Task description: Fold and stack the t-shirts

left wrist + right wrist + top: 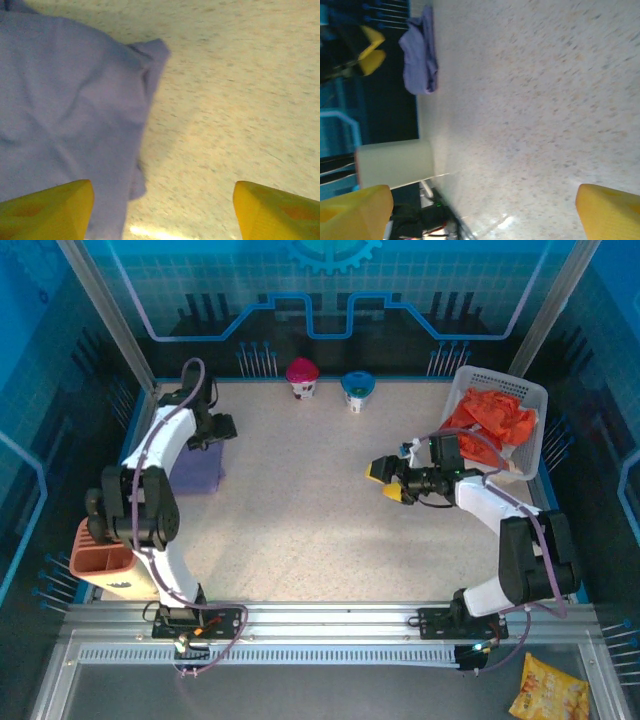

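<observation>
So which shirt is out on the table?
The purple shirt, lying on the table at its left side, by the left gripper. The orange shirts are bunched in the white basket on the right.

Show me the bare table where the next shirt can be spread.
The widest free patch is the middle of the table, between the lavender shirt at left and the right gripper. Crowded: the back edge by the pink cup and blue cup, and the basket corner at right.
</observation>
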